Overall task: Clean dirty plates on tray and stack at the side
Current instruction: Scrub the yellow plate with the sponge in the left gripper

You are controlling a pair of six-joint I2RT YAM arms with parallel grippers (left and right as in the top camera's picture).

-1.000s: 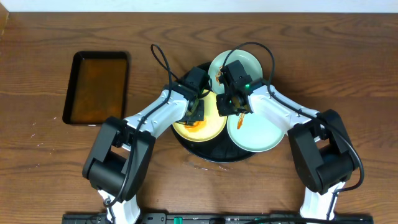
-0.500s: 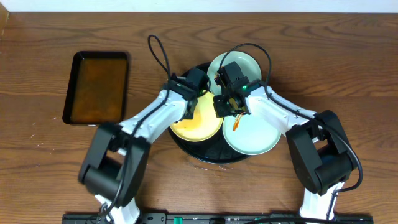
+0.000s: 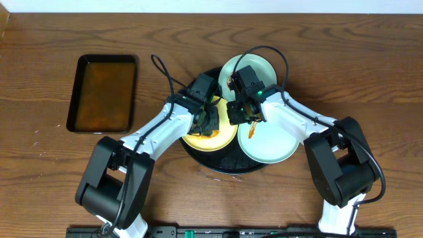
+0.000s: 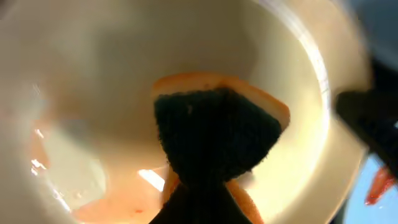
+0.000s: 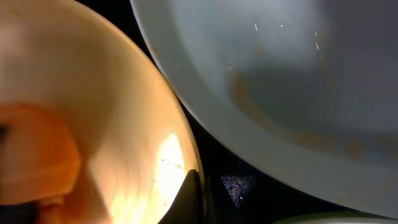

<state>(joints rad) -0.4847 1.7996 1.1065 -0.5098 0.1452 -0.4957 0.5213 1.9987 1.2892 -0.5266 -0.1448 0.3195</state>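
Two tools are seen over the tray (image 3: 225,163), both closed. The left tool (image 3: 209,119) is clamped on a sponge (image 4: 214,134), whose dark scouring face is turned up from the yellow plate (image 3: 223,135); an orange film is spread on that plate beside it. The right tool (image 3: 239,112) is shut at the yellow plate's right rim, though whether the rim is pinched cannot be told. Two mint plates are crowded against it on the tray: the near mint plate (image 3: 272,143), marked by an orange smear (image 3: 250,131), and the far mint plate (image 3: 262,67), partly hidden by the right arm. A rectangular tray (image 3: 104,92) is set well apart at the left of the bench (image 3: 53,172). Compared with half a second earlier, the left tool is found slightly further right on the yellow plate; the right tool has hardly been moved.
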